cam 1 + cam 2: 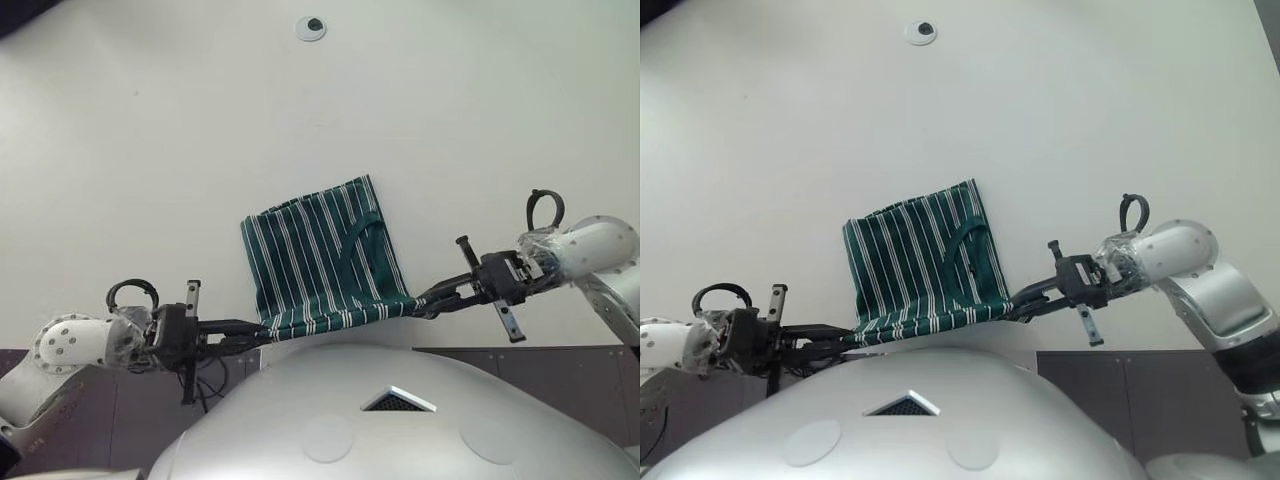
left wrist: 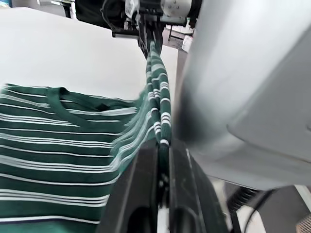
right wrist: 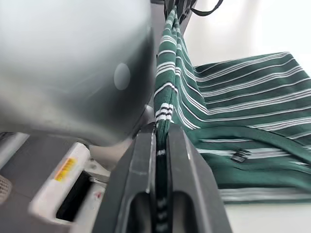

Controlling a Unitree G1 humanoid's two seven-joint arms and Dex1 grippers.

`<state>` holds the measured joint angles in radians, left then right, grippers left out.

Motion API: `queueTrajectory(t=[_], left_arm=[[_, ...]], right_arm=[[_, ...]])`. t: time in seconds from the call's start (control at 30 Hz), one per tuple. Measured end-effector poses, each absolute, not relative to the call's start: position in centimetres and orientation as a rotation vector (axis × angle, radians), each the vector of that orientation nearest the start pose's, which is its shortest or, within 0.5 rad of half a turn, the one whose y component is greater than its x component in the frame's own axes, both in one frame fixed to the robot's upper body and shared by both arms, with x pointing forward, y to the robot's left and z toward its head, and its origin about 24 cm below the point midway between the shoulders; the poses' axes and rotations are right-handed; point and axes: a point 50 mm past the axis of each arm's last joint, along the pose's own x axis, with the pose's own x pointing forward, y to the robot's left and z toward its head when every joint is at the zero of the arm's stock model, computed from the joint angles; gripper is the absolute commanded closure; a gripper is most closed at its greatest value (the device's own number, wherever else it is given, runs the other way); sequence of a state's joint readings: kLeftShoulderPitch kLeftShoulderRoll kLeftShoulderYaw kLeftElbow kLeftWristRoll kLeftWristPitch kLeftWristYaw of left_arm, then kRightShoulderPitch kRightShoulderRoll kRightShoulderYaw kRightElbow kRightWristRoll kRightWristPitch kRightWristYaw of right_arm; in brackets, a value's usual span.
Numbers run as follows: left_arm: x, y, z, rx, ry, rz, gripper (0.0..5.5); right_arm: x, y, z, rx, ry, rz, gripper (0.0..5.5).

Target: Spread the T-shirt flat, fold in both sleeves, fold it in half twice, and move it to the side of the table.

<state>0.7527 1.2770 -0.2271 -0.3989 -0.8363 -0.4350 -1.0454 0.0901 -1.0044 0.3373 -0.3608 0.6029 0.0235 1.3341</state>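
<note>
Left eye view gives you the white bench [image 1: 150,150] across the whole field. On it, close to its near edge and about midway between your arms, is the green T-shirt [image 1: 320,260] with thin white stripes. You see it folded into a rough rectangle, the neckline toward your right side, most of the cloth lying flat. Its near edge is drawn into a taut line between your two hands. Your left hand [image 1: 262,333] is clamped on the near left corner, and the left wrist view shows its fingers closed tight on the bunched cloth. Your right hand [image 1: 420,304] pinches the near right corner in the same way. Far back on the bench sits a small round fitting [image 1: 311,27], well apart from the T-shirt.
</note>
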Motion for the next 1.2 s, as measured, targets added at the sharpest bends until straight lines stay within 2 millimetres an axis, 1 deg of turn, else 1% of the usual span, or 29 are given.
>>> queueTrajectory(t=[0.03,0.1,0.17,0.2,0.27,0.43,0.47,0.5,0.53,0.57,0.67,0.73,0.8,0.83,0.87,0.9,0.93,0.97,1.0,1.03,1.07,1.1,1.17,1.2], left_arm=[[8.4,22.4,7.7,-0.048,0.341,-1.391,5.48],[9.4,22.9,7.3,-0.023,0.318,-1.324,5.48],[11.1,23.6,6.7,0.026,0.283,-1.205,5.48],[11.7,23.9,6.4,0.046,0.278,-1.169,5.48],[12.5,24.0,6.0,0.087,0.278,-1.139,5.48],[14.1,24.1,4.5,0.148,0.311,-1.045,5.48],[14.4,24.0,4.4,0.157,0.311,-1.035,5.48],[14.7,24.0,4.2,0.169,0.313,-1.023,5.12],[14.9,24.0,4.0,0.176,0.319,-1.007,5.09],[15.1,24.5,3.7,0.191,0.341,-0.972,4.87],[15.6,25.3,3.4,0.191,0.357,-0.885,4.52],[16.2,25.6,3.5,0.182,0.348,-0.838,4.18],[16.6,26.0,3.4,0.162,0.349,-0.772,4.08],[16.7,26.2,3.3,0.148,0.356,-0.739,4.08],[17.1,26.3,3.3,0.124,0.355,-0.694,4.08],[17.5,26.5,3.4,0.116,0.349,-0.663,4.08],[18.2,26.9,3.6,0.114,0.33,-0.606,4.08],[18.8,27.4,3.8,0.116,0.307,-0.548,4.08],[19.2,27.6,4.0,0.111,0.282,-0.509,4.08],[19.6,27.5,4.3,0.098,0.246,-0.482,4.08],[20.1,27.1,4.5,0.078,0.196,-0.465,4.08],[20.4,26.9,4.6,0.071,0.177,-0.461,4.08],[22.1,25.2,5.9,0.011,-0.039,-0.396,4.08],[22.6,24.3,6.5,-0.017,-0.125,-0.382,4.08]], right_arm=[[17.1,-17.2,8.6,-0.251,0.256,1.722,5.5],[18.8,-16.3,8.5,-0.308,0.17,1.626,5.5],[21.2,-15.6,8.1,-0.4,0.093,1.486,5.5],[22.0,-15.4,7.8,-0.437,0.081,1.44,5.5],[22.9,-15.1,7.0,-0.506,0.075,1.399,5.5],[24.1,-14.2,5.3,-0.632,0.05,1.353,5.5],[24.3,-14.3,5.1,-0.654,0.054,1.346,5.13],[24.5,-14.3,4.8,-0.652,0.054,1.329,5.04],[24.7,-14.1,4.5,-0.643,0.05,1.307,4.9],[25.0,-14.5,4.3,-0.647,0.06,1.269,4.72],[26.6,-15.5,5.0,-0.671,0.026,1.133,4.38],[27.7,-15.4,5.1,-0.707,-0.012,1.048,4.38],[28.7,-15.9,5.4,-0.774,-0.049,0.957,4.38],[28.8,-16.1,5.7,-0.79,-0.08,0.933,4.38],[28.7,-15.6,6.1,-0.769,-0.127,0.937,4.38],[28.3,-14.7,6.5,-0.714,-0.177,0.96,4.38],[27.1,-12.9,7.0,-0.644,-0.254,1.037,4.38],[25.7,-11.0,7.0,-0.615,-0.319,1.128,4.38],[24.4,-9.8,6.6,-0.641,-0.357,1.204,4.38],[23.1,-8.4,5.6,-0.685,-0.372,1.275,4.38],[22.3,-7.6,4.6,-0.729,-0.372,1.316,4.38],[22.2,-7.5,4.3,-0.746,-0.362,1.328,4.38],[21.9,-6.6,1.0,-0.868,-0.273,1.333,4.38],[22.2,-6.0,0.7,-0.928,-0.313,1.316,4.38]])
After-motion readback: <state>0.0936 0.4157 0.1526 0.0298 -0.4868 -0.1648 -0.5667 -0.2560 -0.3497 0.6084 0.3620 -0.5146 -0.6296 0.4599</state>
